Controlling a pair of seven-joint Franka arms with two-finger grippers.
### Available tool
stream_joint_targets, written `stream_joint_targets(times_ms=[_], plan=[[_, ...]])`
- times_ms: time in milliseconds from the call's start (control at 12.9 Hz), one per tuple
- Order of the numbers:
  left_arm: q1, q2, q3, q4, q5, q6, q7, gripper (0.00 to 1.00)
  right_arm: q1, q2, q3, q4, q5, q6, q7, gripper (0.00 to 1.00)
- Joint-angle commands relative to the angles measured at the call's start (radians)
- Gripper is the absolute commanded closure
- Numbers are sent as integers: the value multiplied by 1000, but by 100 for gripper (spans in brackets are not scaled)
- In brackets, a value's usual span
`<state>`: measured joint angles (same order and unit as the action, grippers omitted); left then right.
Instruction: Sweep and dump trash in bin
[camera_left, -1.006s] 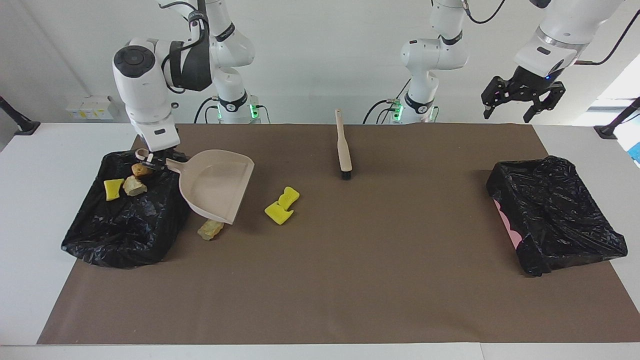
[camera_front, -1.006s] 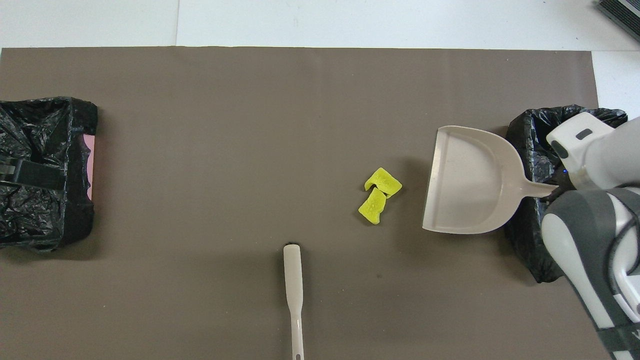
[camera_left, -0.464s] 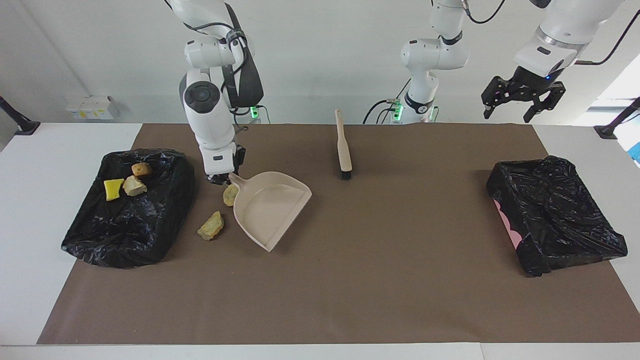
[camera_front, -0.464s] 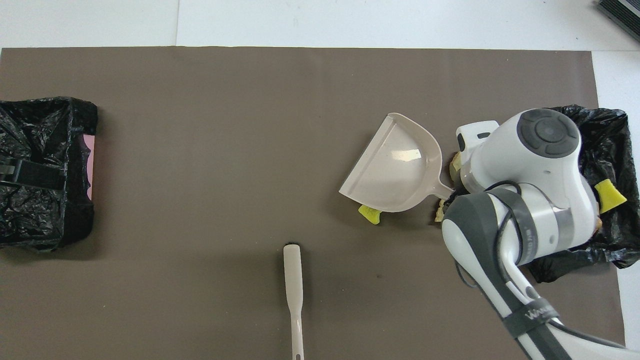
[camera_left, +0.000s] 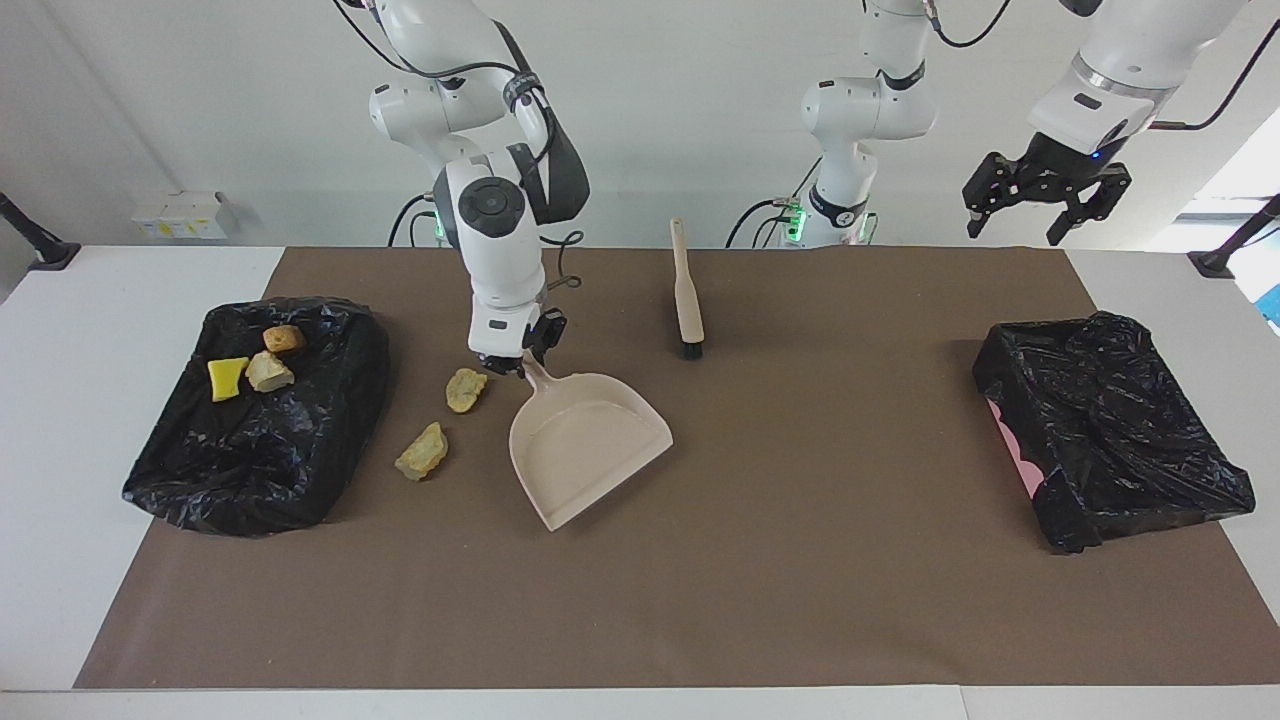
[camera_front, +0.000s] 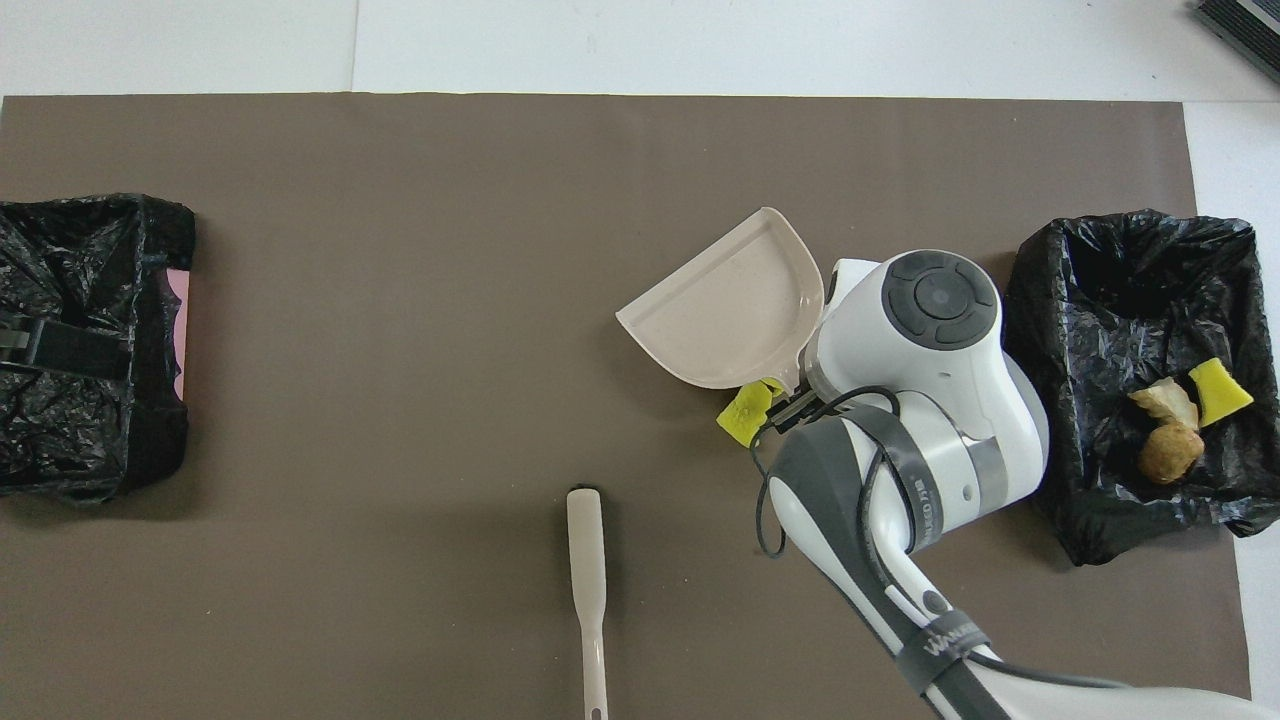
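Observation:
My right gripper (camera_left: 512, 362) is shut on the handle of the beige dustpan (camera_left: 585, 445), whose scoop (camera_front: 725, 305) is tilted over the brown mat. One yellow scrap of trash (camera_front: 745, 415) peeks out from under the pan by its handle. Two tan lumps (camera_left: 466, 389) (camera_left: 423, 452) lie on the mat between the pan and the black-bagged bin (camera_left: 255, 440). That bin holds a yellow chunk (camera_left: 227, 378), a tan lump (camera_left: 268, 372) and a brown lump (camera_left: 284, 338). My left gripper (camera_left: 1045, 200) waits open, high over the other bin.
The beige hand brush (camera_left: 687, 290) lies on the mat mid-table, nearer to the robots than the dustpan. A second black-bagged bin (camera_left: 1105, 440) with a pink side stands at the left arm's end of the table.
My right arm has swung the dustpan away from the bin toward the table's middle, turning it, and it now covers the yellow scraps. The left arm has not moved.

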<state>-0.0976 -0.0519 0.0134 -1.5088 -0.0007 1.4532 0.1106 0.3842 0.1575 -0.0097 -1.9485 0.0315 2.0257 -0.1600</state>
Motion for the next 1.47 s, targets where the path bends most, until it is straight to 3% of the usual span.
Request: stream_joint_targets(times_ms=[0,309,619,773,851,928,1083,1392], plan=[[-4,-9,5,2,-1,-17,-2,0,42,54,-6,58,82,25,158,100],[-2,-9,5,2,-1,-22,-2,0,134,212,-6,245,133,13,515,100],[-2,-14,5,-1,-1,-28,-5,0,209,368,-4,435,143,-25,741,100],[-2,-14,5,-1,-1,-33,-6,0,217,419,-4,494,146,-24,764,100],[-2,-14,5,1,-1,-33,-5,0,213,418,-3,494,151,-19,758,68],[-2,-14,5,1,-1,-31,-5,0,220,415,-4,487,147,-3,738,1],[-2,-14,5,-1,-1,-31,-6,0,220,387,-4,477,157,-17,668,0],[-13,-22,-1,-25,-7,16,-8,0,220,259,-3,403,159,-114,657,0]])
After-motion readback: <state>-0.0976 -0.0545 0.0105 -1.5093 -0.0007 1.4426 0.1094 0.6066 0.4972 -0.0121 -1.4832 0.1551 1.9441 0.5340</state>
